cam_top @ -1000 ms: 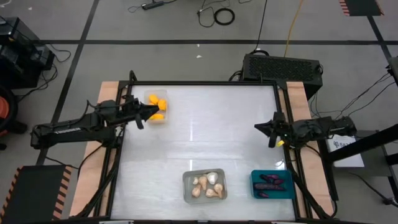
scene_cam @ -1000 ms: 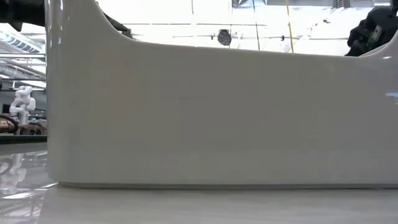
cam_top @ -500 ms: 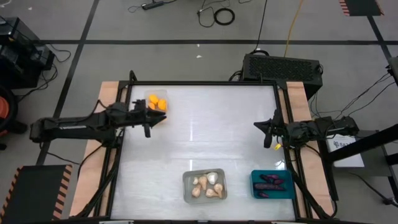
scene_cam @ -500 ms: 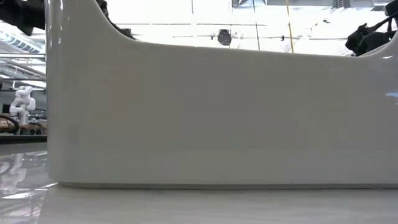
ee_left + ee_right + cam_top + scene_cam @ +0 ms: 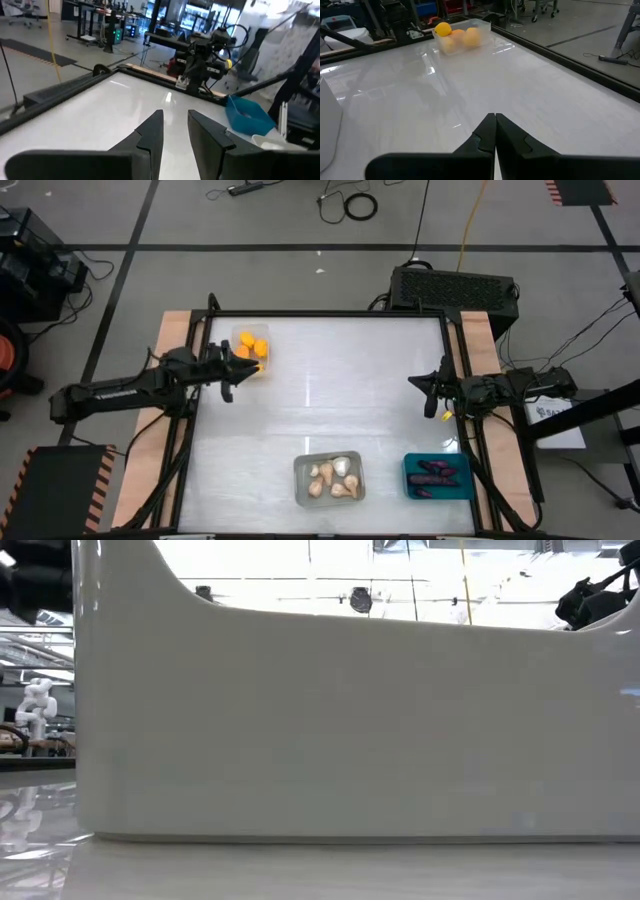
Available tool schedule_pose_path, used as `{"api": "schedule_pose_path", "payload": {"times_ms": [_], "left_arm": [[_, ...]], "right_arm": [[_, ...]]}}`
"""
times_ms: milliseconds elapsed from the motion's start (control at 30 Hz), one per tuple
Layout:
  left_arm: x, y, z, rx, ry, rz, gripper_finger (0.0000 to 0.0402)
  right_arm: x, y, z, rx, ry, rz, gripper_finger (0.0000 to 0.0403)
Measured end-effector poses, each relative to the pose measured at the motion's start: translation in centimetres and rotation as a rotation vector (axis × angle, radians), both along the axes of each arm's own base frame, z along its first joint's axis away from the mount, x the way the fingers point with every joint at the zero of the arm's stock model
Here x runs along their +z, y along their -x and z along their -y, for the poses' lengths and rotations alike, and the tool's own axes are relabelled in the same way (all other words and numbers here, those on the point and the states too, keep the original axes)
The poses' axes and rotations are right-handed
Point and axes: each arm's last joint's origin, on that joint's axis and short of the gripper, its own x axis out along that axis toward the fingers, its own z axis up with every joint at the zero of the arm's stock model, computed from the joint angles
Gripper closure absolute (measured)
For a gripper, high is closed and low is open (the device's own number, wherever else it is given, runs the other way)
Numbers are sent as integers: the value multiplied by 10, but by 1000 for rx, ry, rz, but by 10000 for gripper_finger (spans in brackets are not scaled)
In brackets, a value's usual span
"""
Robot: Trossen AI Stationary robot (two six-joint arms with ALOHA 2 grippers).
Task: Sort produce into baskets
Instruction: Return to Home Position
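A clear bin (image 5: 252,350) with orange-yellow pieces (image 5: 454,34) stands at the table's far left. A grey translucent bin (image 5: 328,478) with cream garlic bulbs stands at the near edge; its wall (image 5: 350,720) fills the low view. A teal bin (image 5: 437,476) with dark purple eggplants stands at the near right and also shows in the left wrist view (image 5: 247,112). My left gripper (image 5: 232,372) hangs just beside the clear bin on its near-left side, open and empty (image 5: 175,125). My right gripper (image 5: 425,392) is shut and empty (image 5: 495,125) above the table's right side.
A black box with vents (image 5: 455,285) stands behind the table's far right corner. Black frame rails (image 5: 300,313) run along the table's edges. The middle of the white table top (image 5: 330,390) is bare between the bins.
My left gripper has come down a little and shifted slightly toward the table's near edge. The bins and produce have stayed where they were.
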Motion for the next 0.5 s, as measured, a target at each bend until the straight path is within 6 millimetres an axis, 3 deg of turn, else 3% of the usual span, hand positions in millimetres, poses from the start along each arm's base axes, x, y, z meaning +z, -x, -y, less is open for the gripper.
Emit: {"api": "schedule_pose_path", "payload": {"times_ms": [267,500], "left_arm": [[-25,3,1,2,28,36,307],[-42,4,0,40,65,-54,307]], "right_arm": [[0,0,0,0,0,0,403],[0,0,0,1,0,-1,403]]}}
